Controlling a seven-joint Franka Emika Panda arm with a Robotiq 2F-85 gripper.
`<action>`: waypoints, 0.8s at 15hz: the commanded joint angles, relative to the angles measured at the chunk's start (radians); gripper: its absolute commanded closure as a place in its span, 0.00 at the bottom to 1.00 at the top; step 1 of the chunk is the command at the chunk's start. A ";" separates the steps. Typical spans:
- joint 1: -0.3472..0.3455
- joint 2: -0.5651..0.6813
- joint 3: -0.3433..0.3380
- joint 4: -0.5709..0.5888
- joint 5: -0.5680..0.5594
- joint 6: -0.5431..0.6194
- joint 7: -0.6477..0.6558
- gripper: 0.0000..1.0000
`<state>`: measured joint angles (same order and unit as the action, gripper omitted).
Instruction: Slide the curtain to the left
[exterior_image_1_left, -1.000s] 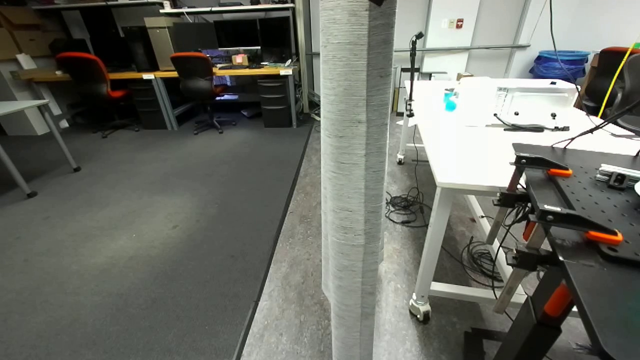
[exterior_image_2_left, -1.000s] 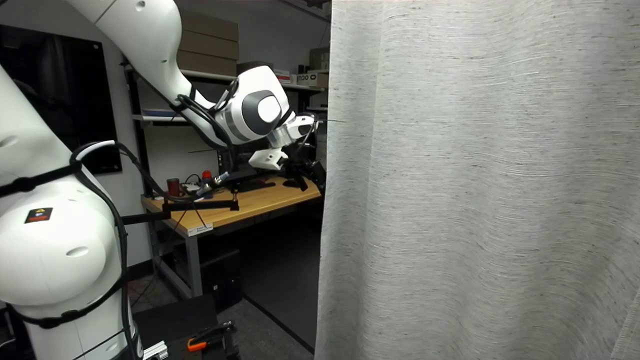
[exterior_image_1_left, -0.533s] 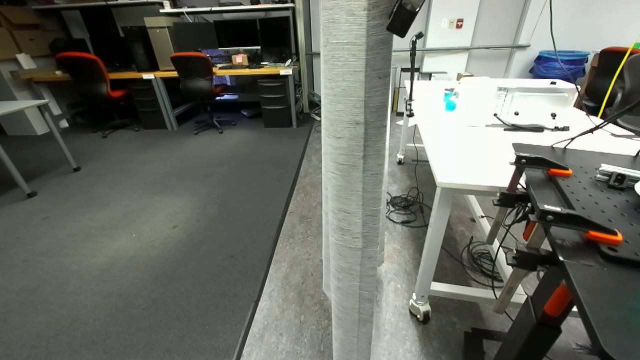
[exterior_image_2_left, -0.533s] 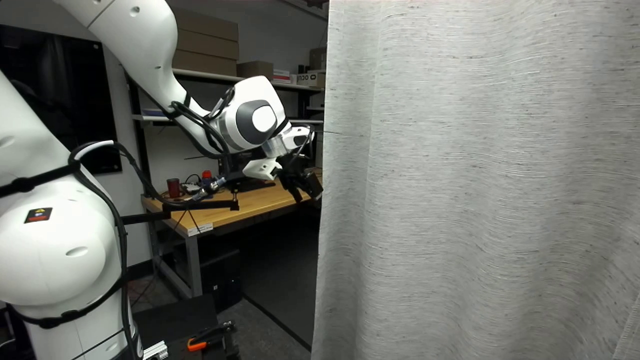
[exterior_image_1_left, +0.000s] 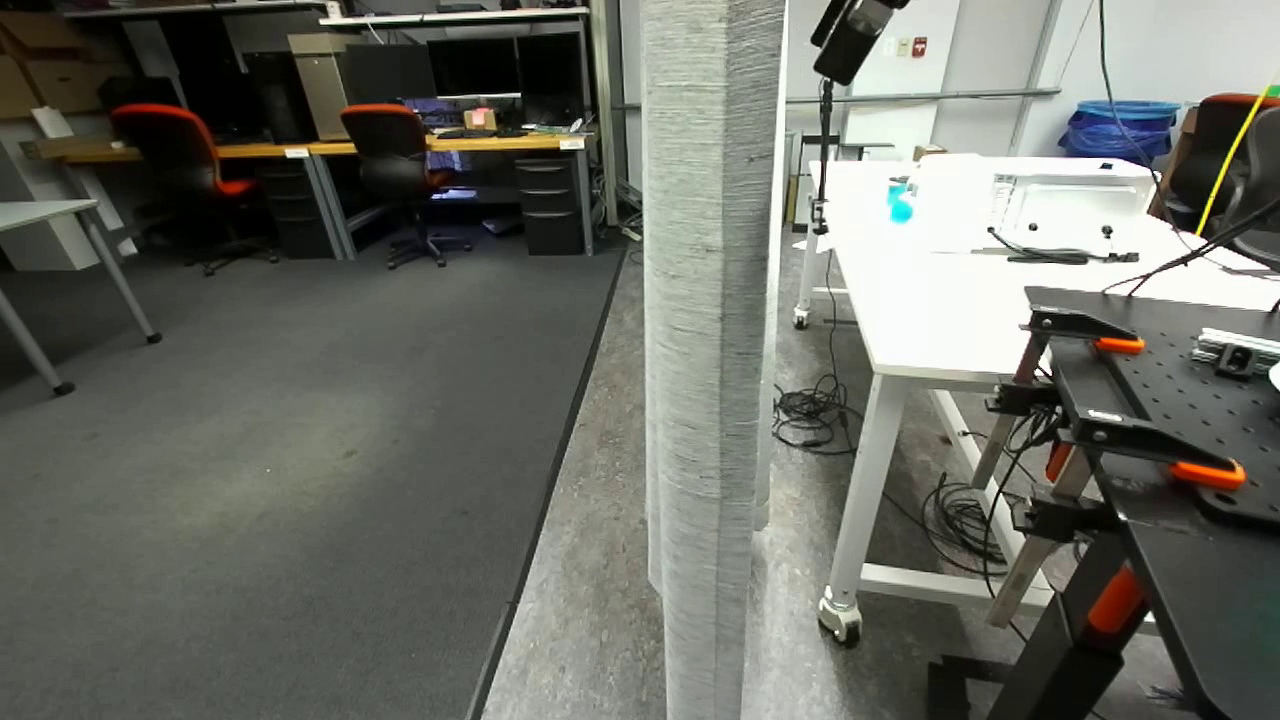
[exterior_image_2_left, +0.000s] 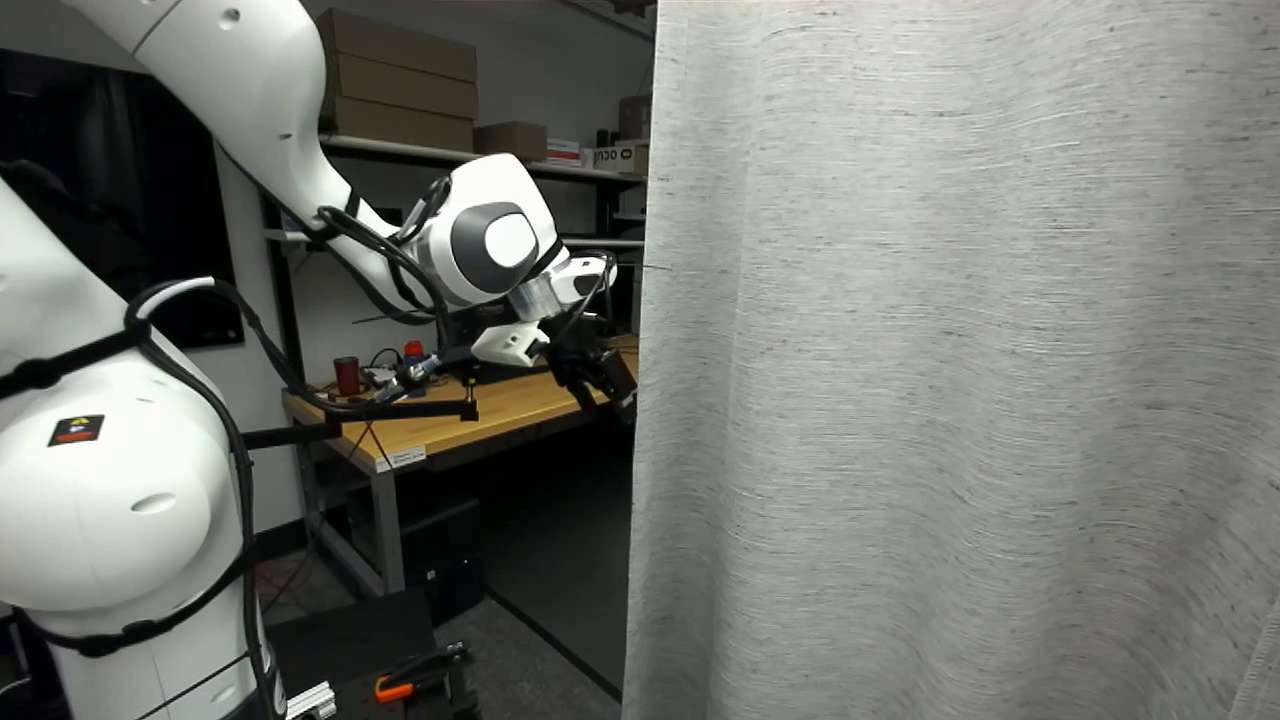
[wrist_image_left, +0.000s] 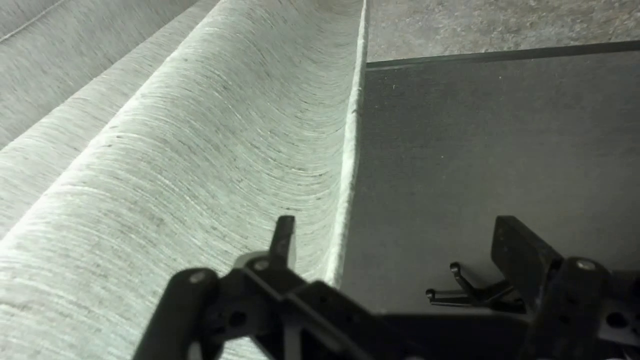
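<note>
The curtain is tall pale grey fabric; it fills the right side in an exterior view (exterior_image_2_left: 930, 360) and hangs as a narrow column in an exterior view (exterior_image_1_left: 690, 350). In the wrist view the curtain (wrist_image_left: 210, 140) lies in folds on the left, its free edge running down the middle. My gripper (wrist_image_left: 392, 222) is open; the left finger overlaps the curtain and the right finger is over the dark floor. The edge appears between the fingers, but I cannot tell its depth. My gripper (exterior_image_2_left: 604, 398) is just left of the curtain's edge in an exterior view, and part of it (exterior_image_1_left: 850, 40) shows at the top.
A white table (exterior_image_1_left: 940, 320) and a black clamped platform (exterior_image_1_left: 1180, 430) stand right of the curtain. A wooden desk (exterior_image_2_left: 480, 410) with shelves is behind the arm. Swivel chairs (exterior_image_1_left: 385, 140) stand farther back. A chair base (wrist_image_left: 480, 295) lies below in the wrist view.
My gripper has moved left and a little down beside the curtain, and more of it shows from the top. The curtain's free edge has shifted slightly left.
</note>
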<state>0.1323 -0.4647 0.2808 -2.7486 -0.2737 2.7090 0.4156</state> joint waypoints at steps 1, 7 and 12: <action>-0.027 -0.042 0.022 -0.001 0.024 -0.004 -0.027 0.00; -0.035 -0.086 0.040 -0.007 0.021 0.138 -0.031 0.00; -0.061 -0.104 0.056 0.031 0.035 0.219 -0.043 0.00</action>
<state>0.1108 -0.5283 0.3124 -2.7259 -0.2737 2.8859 0.4070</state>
